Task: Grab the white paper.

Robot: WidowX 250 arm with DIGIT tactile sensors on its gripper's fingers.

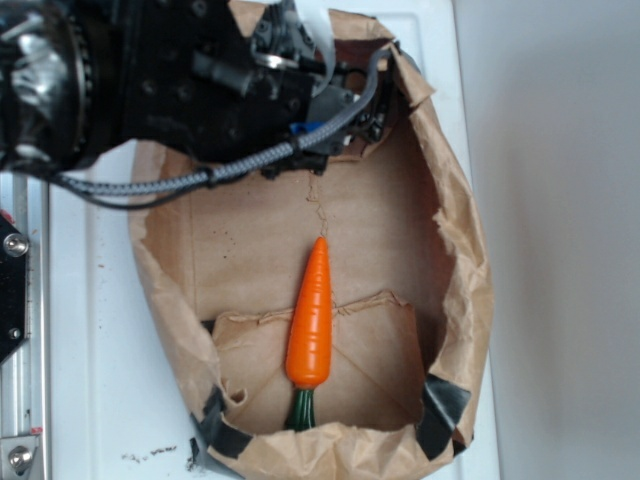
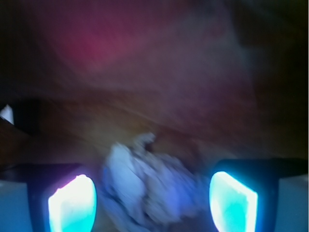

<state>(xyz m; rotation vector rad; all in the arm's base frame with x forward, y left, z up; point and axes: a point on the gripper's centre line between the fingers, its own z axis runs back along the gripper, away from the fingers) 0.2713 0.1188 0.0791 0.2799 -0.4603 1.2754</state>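
Note:
In the wrist view the white paper (image 2: 152, 186) shows as a blurred, crumpled pale wad, tinted blue by the light, low in the frame. It lies between my two glowing pads (image 2: 72, 203), which stand wide apart on either side without touching it. My gripper (image 2: 153, 205) is open. In the exterior view the black arm and gripper (image 1: 345, 115) reach into the far end of the brown paper bag (image 1: 465, 250) and hide the white paper there.
An orange carrot (image 1: 311, 318) with a green stem lies along the bag's middle, pointing to the far end. The bag's torn rim rises all around, with black tape at the near corners. The bag lies on a white surface (image 1: 90, 340).

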